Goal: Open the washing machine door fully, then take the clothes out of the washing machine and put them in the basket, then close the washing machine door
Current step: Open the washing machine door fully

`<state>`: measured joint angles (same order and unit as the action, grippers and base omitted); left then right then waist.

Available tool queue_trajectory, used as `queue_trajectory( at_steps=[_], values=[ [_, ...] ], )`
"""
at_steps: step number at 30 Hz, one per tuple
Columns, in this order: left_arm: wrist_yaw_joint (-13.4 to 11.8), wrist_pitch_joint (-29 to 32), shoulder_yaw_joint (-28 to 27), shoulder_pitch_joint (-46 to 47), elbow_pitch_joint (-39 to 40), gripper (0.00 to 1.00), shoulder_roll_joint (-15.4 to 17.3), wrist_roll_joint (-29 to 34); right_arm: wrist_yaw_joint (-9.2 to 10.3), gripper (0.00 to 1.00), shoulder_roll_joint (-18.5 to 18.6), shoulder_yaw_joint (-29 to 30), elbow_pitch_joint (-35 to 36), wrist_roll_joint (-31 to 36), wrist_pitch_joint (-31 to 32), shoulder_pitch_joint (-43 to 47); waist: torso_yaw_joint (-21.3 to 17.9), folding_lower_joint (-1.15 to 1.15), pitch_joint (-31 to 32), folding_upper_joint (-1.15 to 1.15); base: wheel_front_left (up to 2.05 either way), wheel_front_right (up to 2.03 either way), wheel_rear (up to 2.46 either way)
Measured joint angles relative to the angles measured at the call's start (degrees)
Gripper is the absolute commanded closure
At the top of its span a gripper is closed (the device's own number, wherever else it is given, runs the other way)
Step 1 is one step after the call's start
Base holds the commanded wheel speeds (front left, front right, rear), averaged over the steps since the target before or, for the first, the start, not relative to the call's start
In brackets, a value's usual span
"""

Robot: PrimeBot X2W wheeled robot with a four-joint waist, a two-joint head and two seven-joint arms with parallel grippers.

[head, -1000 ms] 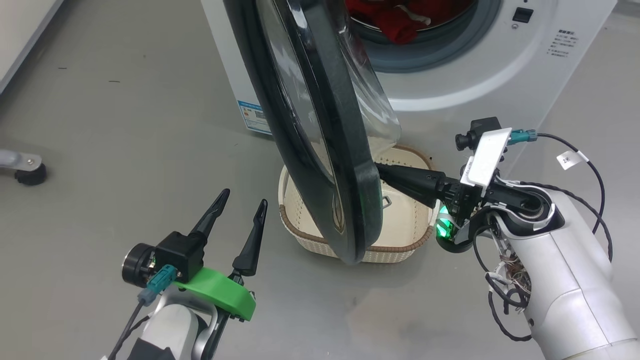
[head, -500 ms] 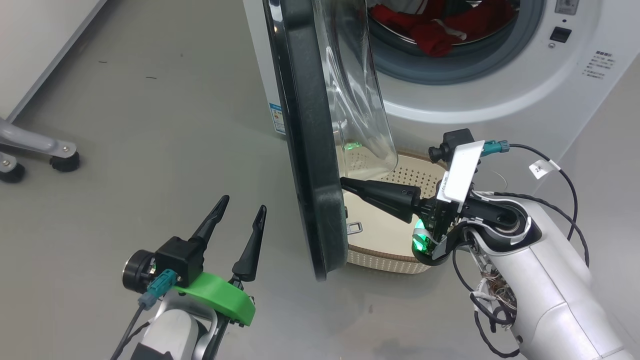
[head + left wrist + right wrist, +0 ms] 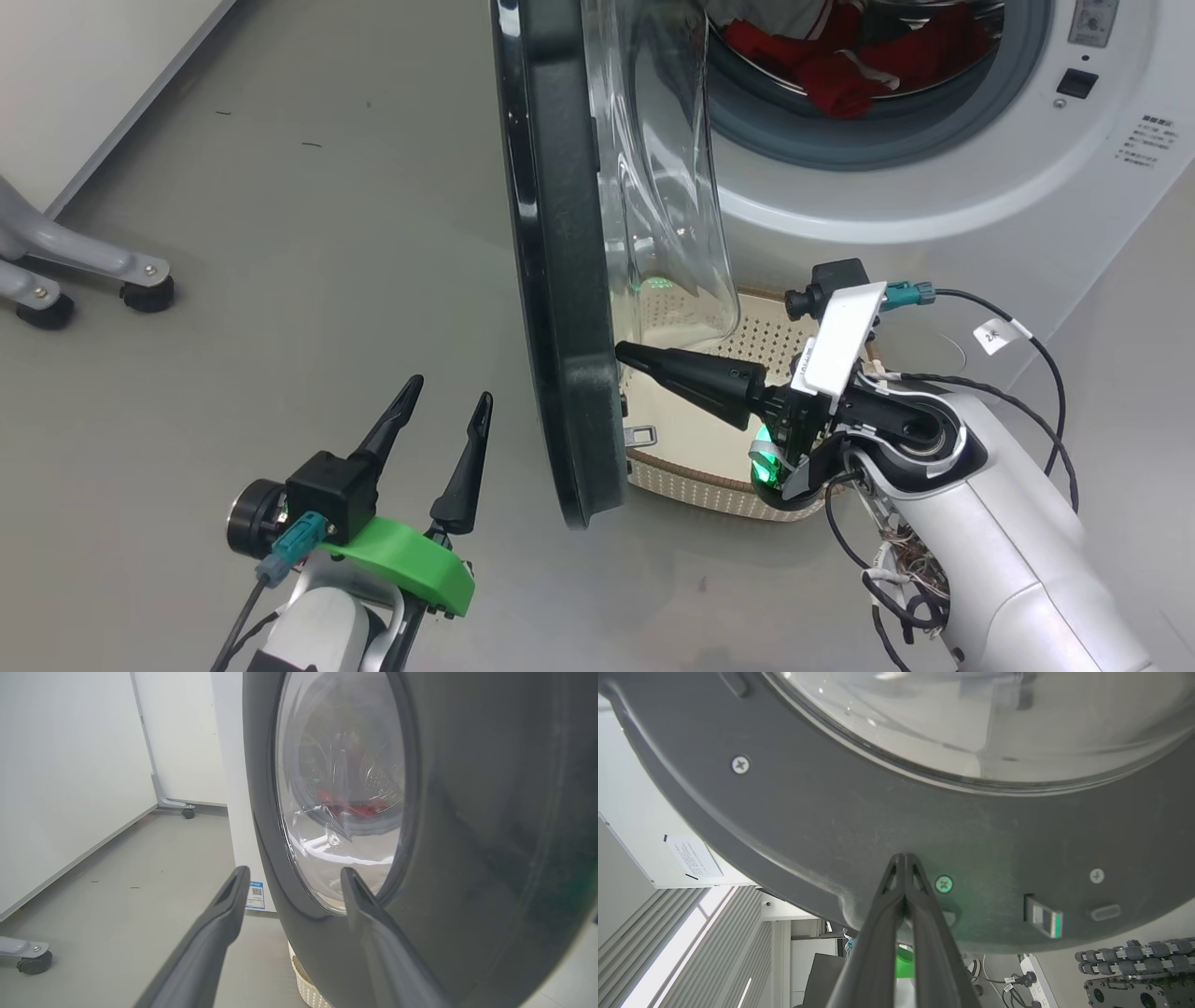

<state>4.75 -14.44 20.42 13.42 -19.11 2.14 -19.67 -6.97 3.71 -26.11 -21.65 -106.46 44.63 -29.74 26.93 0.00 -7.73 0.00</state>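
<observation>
Here, in the head view, the door [image 3: 560, 280] stands edge-on to you, partly open from the washer [image 3: 934, 215]. Your right gripper [image 3: 621, 352] has its fingers pressed together into one point. The tip touches the door's inner face low on the rim, likely so it can push the door wider rather than grasp it. Red clothes [image 3: 840, 75] lie inside the washer. The basket [image 3: 709, 481] sits on the floor [image 3: 280, 233] just in front of the washer, under the door's glass bowl [image 3: 672, 233], likely placed to receive the clothes. Your left gripper [image 3: 450, 389] hovers spread and empty, near the door's outer side but apart from it.

In the left wrist view, the spread fingers frame the door's outer rim. The clothes show red through the glass.

In the right wrist view, the pressed-together fingers meet the dark inner rim just beside a screw [image 3: 943, 884], pinching nothing.
</observation>
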Motion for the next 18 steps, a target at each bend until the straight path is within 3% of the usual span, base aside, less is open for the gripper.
queue_trajectory(
  at_steps=[11,12,13,14,15,16,18],
  values=[
    [-0.5,0.0,-0.4,-0.7,-0.1,0.00,0.0,0.0,0.00,1.00,-0.1,5.5,2.7,-2.8,-8.3,5.9,-0.7,0.00,0.6,0.00,0.00,0.00,0.00],
    [-0.5,0.0,-0.4,-0.7,-0.1,0.00,0.0,0.0,0.00,0.96,-0.1,6.1,2.9,-2.8,-9.3,6.8,-0.8,0.00,0.6,0.00,0.00,0.00,0.00],
    [-0.5,0.0,-0.4,-0.8,-0.1,0.00,0.0,0.0,0.00,0.83,-0.1,6.7,3.0,-2.4,-10.2,7.5,-0.9,0.00,0.7,0.00,0.00,0.00,0.00],
    [-0.7,0.0,-0.4,-0.8,-0.2,0.00,0.0,0.0,0.00,0.83,-0.1,7.1,3.2,-1.8,-10.9,8.3,-0.9,0.00,0.8,0.00,0.00,0.00,0.00],
    [-0.7,0.0,-0.5,-0.9,-0.2,0.00,0.0,-0.1,0.00,0.61,-0.2,7.8,3.4,-1.5,-12.0,9.1,-1.0,0.00,0.9,0.00,0.00,0.00,0.00],
    [-1.0,0.0,-0.5,-0.9,-0.3,0.00,0.0,-0.3,0.00,0.05,-0.2,8.4,3.7,-1.4,-13.0,9.9,-1.1,0.00,0.9,0.00,0.00,0.00,0.00],
    [-1.0,0.0,-0.6,-0.9,-0.3,0.00,0.0,-0.3,0.00,0.00,-0.2,9.4,4.4,-0.8,-14.7,11.6,-1.2,0.00,1.0,0.00,0.00,0.00,0.00]
  ],
)
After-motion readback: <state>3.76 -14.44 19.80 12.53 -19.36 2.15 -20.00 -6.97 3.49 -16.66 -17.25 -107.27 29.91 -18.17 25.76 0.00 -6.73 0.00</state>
